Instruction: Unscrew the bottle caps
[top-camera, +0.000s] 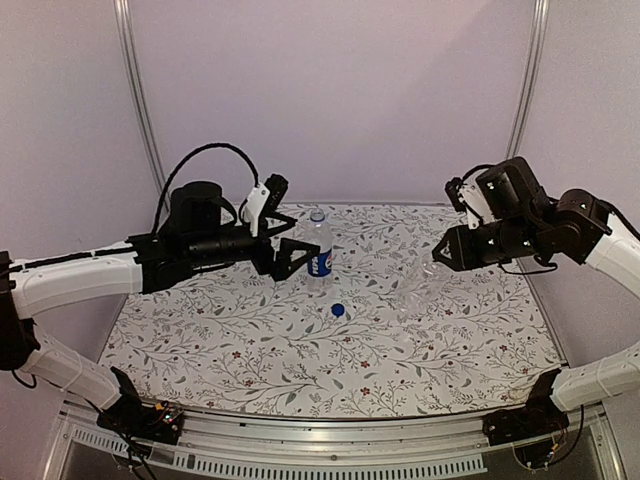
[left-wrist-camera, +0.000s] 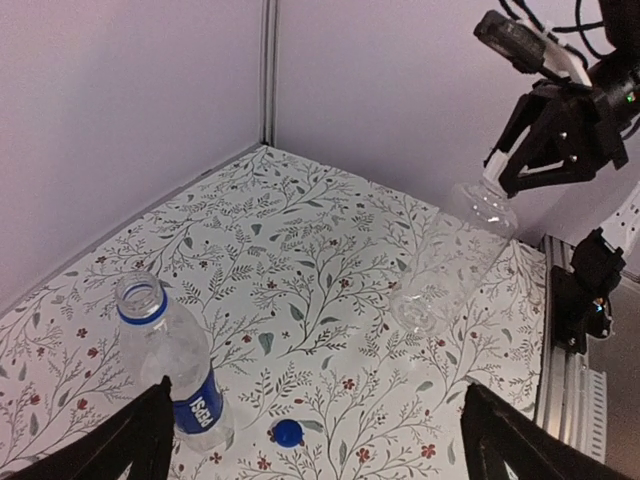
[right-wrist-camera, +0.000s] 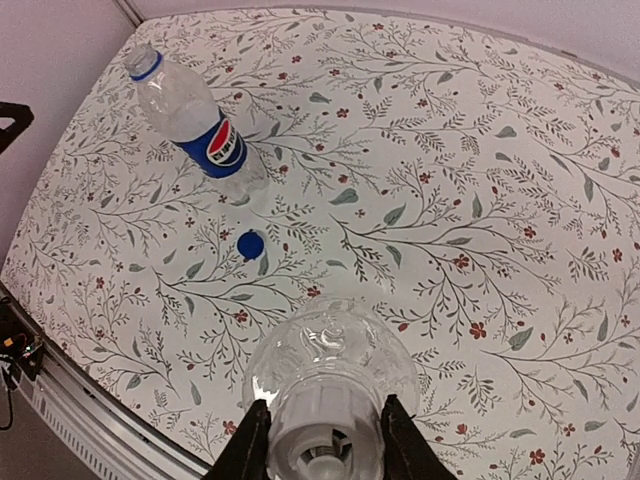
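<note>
The labelled bottle (top-camera: 319, 250) (left-wrist-camera: 175, 365) (right-wrist-camera: 195, 125) stands upright with its neck open. Its blue cap (top-camera: 338, 309) (left-wrist-camera: 288, 432) (right-wrist-camera: 250, 244) lies loose on the cloth just in front of it. My left gripper (top-camera: 285, 228) (left-wrist-camera: 320, 450) is open and hangs beside this bottle, touching nothing. The clear unlabelled bottle (top-camera: 415, 278) (left-wrist-camera: 450, 260) (right-wrist-camera: 330, 360) hangs tilted in the air on the right. Its whitish cap (right-wrist-camera: 325, 430) sits between the fingers of my right gripper (top-camera: 438, 262) (right-wrist-camera: 322, 450), which is shut on it from above.
A floral cloth (top-camera: 250, 350) covers the table. Pale walls with aluminium posts (top-camera: 140, 110) close the back and sides. A metal rail (top-camera: 330, 440) runs along the near edge by the arm bases.
</note>
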